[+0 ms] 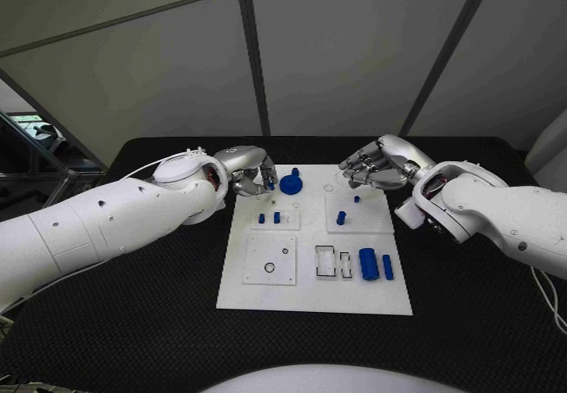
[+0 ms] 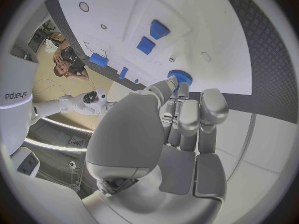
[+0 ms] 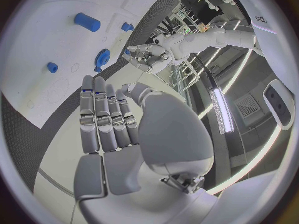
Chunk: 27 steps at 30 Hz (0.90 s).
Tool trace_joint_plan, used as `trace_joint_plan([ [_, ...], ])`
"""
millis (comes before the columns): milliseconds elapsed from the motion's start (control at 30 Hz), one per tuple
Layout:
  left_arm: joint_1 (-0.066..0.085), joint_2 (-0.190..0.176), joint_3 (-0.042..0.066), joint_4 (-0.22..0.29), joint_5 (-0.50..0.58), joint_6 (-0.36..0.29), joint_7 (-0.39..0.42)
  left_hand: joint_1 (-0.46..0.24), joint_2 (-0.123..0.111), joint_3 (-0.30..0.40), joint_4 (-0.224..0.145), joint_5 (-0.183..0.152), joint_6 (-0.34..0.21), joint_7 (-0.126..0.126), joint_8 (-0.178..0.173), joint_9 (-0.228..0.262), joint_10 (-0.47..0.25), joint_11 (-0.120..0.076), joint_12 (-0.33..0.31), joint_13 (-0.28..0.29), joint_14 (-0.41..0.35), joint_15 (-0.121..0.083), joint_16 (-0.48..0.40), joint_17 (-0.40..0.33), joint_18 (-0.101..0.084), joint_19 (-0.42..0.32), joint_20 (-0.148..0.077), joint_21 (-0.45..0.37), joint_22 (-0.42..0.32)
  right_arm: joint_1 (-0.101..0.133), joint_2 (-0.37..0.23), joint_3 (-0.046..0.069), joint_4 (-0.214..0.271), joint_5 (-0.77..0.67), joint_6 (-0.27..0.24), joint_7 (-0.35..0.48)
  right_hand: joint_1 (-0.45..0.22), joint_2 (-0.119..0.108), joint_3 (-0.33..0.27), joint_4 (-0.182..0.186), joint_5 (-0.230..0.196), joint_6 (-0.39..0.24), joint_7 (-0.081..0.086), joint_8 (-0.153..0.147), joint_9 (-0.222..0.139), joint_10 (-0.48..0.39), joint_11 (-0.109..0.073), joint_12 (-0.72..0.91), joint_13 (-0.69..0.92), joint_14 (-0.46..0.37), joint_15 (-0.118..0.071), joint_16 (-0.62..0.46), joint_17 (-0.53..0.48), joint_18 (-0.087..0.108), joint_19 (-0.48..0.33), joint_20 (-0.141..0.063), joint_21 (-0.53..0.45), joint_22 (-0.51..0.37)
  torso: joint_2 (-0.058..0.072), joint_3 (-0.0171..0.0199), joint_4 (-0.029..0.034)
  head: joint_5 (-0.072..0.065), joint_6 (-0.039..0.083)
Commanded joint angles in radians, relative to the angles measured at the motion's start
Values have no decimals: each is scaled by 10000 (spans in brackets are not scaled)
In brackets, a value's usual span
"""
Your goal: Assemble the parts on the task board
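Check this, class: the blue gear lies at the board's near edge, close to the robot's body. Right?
Not quite: the blue gear lies at the task board's far edge, by the left robot hand, as the head view shows.

The left robot hand [image 2: 181,129] rises from the lower edge, silver fingers held close together and pointing toward the white task board [image 2: 206,15]. A round blue toothed part [image 2: 181,76] sits right at its fingertips [image 2: 183,90]. Farther along the board lie two blue block parts [image 2: 152,37] and a blue cylinder [image 2: 98,59]. The dark counter [image 2: 264,50] borders the board.
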Motion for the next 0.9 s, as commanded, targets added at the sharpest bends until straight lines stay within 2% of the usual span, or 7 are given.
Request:
trace_joint_plan([
  [33, -35, -82, 12, 87, 220, 197, -176, -97, -24, 25, -13, -61, 61, -14, -62, 13, 90, -17, -48, 14, 36, -3, 15, -21, -1003, 45, 21, 33, 384, 14, -15, 8, 28, -25, 25, 75, -69, 12, 30, -27, 6, -31, 37, -1, -4, -67, 14, -37, -2, -62, -15, -14, -9, 9, -38, 9, -66, 0, 8, 3, -30, -2, -7],
  [333, -235, -121, 13, 105, 253, 241, -215, -121, -57, 22, -27, -62, 66, -20, -82, 12, 103, -21, -68, 16, 20, -5, -5, -69, -988, 9, 21, -31, 362, 15, -38, 8, 47, -25, 24, 59, -69, 12, 30, -27, 6, -31, 37, -1, -4, -67, 14, -37, -2, -62, -15, -14, -9, 9, -38, 9, -66, 0, 6, 5, -39, 11, -20],
  [433, -255, -87, 13, 74, 255, 239, -217, -122, -58, 23, -29, -62, 66, -20, -85, 12, 104, -21, -71, 16, 19, -5, -6, -71, -986, 3, 21, -43, 357, 15, -38, 8, 47, -25, 23, 55, -69, 12, 30, -27, 6, -31, 37, -1, -4, -67, 14, -37, -2, -62, -15, -14, -9, 9, -38, 9, -66, 0, 6, 15, -41, -1, -19],
  [900, -273, 123, 13, -64, 257, 339, -233, -123, -53, 29, -31, -60, 69, -21, -89, 12, 109, -22, -74, 17, 15, -5, -10, -80, -986, 3, 21, -40, 360, 16, -19, 8, 51, -25, 27, 48, -77, 14, 36, -39, 8, -21, 36, 5, -1, -54, 12, -32, 0, -55, -17, -10, -12, 10, -32, 7, -64, 2, 10, -6, -24, -29, -37],
])
